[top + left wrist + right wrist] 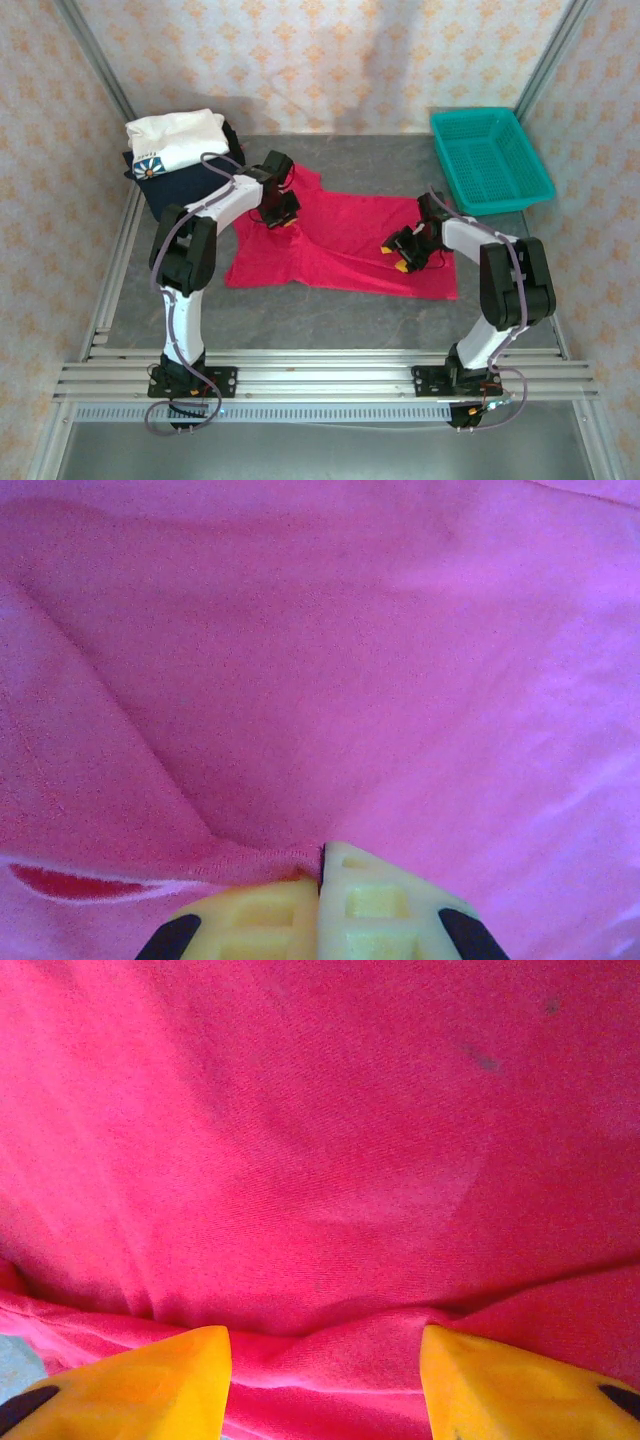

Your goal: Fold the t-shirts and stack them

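From above, I see the plain bright red short-sleeved cloth t-shirt [340, 245] spread on the grey table [330, 310], lying beneath both tools and stretching between them. The left tool [281, 217] and the right tool [402, 256] are both down on it. On the left wrist camera, the left tool [320, 900] is closed tip to tip, apparently pinching a small ridge of cloth, with creases fanning out ahead of it. On the right wrist camera, the right tool [325, 1380] stands open astride a raised fold, not yet nipped. I judge the shirt light, limp and stretchy. I would grip bunched folds or hems, since a thin single layer may slip.
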